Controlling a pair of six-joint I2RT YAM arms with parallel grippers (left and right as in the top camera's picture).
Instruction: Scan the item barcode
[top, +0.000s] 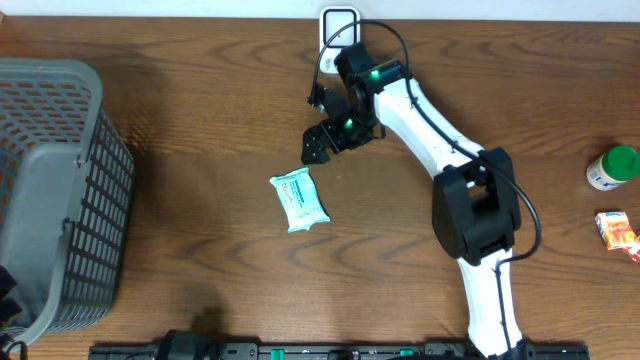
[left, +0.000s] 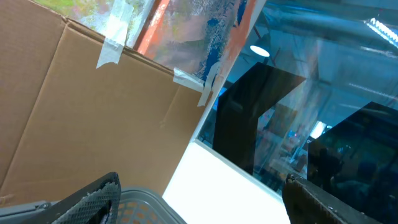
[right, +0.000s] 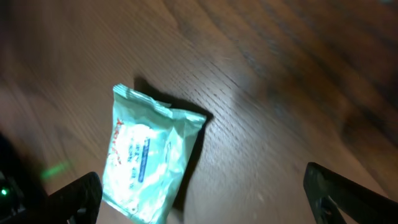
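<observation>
Overhead, a pale teal pillow-shaped plastic packet (top: 300, 200) with a white label and blue print lies flat on the brown wooden table (top: 200, 100), well right of the grey plastic mesh basket (top: 60, 200). The print is too blurred to read. Farther right of the basket, the right gripper (top: 322, 143) has its fingers spread wide and empty. The left gripper (left: 199, 205), above the basket with its fingers cut off at the frame edge, is also spread wide.

- A pale teal soft-pack packet (top: 300, 200) lies flat on the wooden bench (top: 200, 150), near its middle.
- Its printed face is turned up, showing a white label panel with blue lettering and red print along one side.
- Both short ends are crimped shut, and the body looks slightly puffed.
- From overhead, its long axis is skewed a little from the bench edges.
</observation>
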